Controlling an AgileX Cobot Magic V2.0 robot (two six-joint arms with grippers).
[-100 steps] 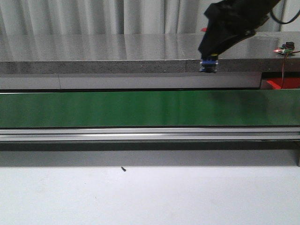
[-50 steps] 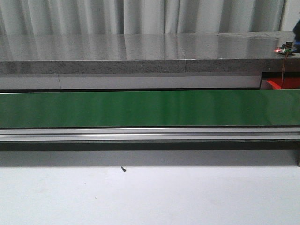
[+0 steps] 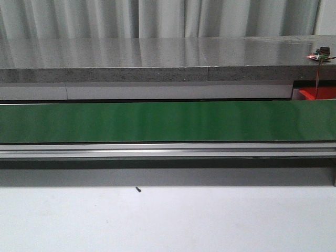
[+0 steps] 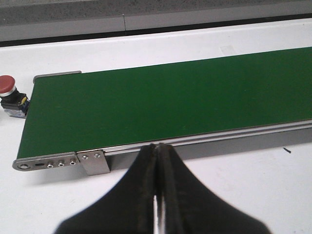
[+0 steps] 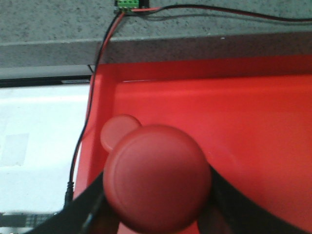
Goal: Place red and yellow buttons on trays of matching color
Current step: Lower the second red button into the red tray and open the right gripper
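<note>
In the right wrist view my right gripper (image 5: 157, 200) is shut on a red button (image 5: 158, 178), held above the red tray (image 5: 234, 126). Another red button (image 5: 116, 129) lies in the tray's corner. A strip of the red tray (image 3: 317, 94) shows at the far right of the front view. My left gripper (image 4: 157, 148) is shut on nothing, over the white table beside the belt's near rail. A red button (image 4: 7, 85) on a black and blue base stands on the table off the belt's end. No yellow button or yellow tray is in view. Neither gripper shows in the front view.
A long green conveyor belt (image 3: 168, 122) with a metal rail crosses the table. Behind it runs a grey stone counter (image 3: 157, 52) carrying a small circuit board (image 3: 320, 53). Red and black wires (image 5: 100, 53) hang along the tray's side. A small black speck (image 3: 138, 189) lies on the white table.
One second ago my right arm hung over the counter in the front view with a button in its fingers. It has since moved right, out of that view.
</note>
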